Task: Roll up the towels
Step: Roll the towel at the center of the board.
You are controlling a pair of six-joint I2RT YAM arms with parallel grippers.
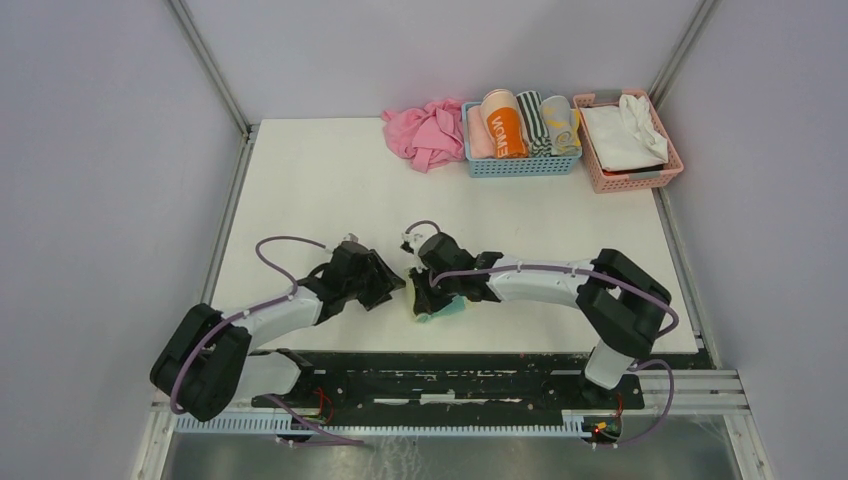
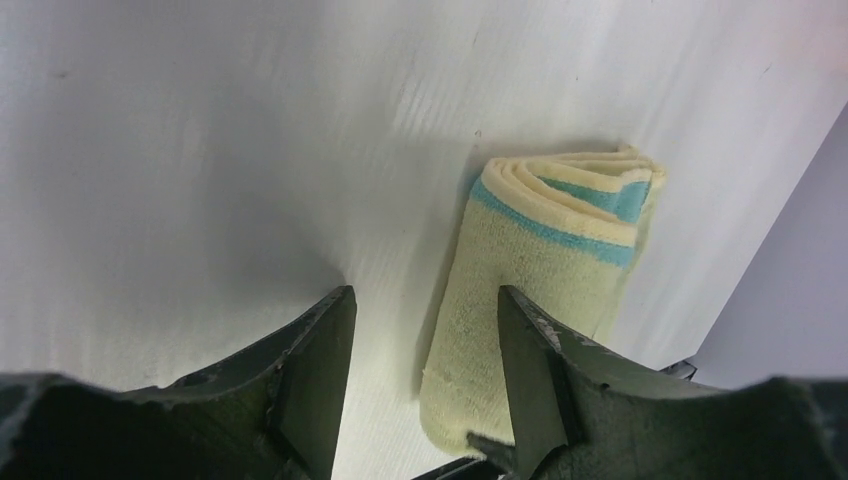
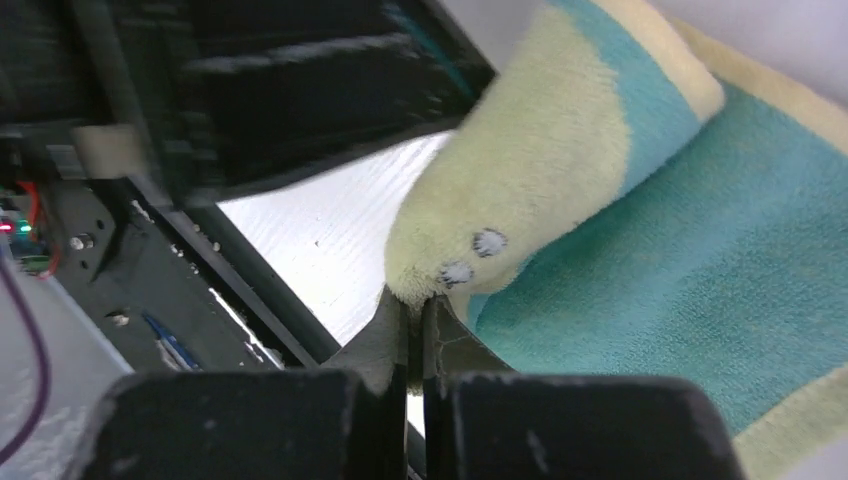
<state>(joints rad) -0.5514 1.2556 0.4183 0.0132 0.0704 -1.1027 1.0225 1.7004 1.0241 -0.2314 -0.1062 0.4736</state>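
A white tabletop (image 1: 330,190) sits inside pale grey walls, and the pale yellow and teal towel (image 2: 545,270) lies part-rolled close to the near edge, about midway along it. The right gripper (image 3: 413,305) is pinched tight on a fold of its edge, probably to keep the roll from loosening. The left gripper (image 2: 425,295) stands wide apart just beside the roll, holding nothing; whether its finger touches the cloth I cannot tell

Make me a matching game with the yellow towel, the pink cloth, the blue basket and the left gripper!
1. yellow towel
2. pink cloth
3. blue basket
4. left gripper

a. holds rolled cloths
b. open
c. pinched by the right gripper
d. crumpled in a heap

Pairs: 1-c, 2-d, 3-a, 4-b
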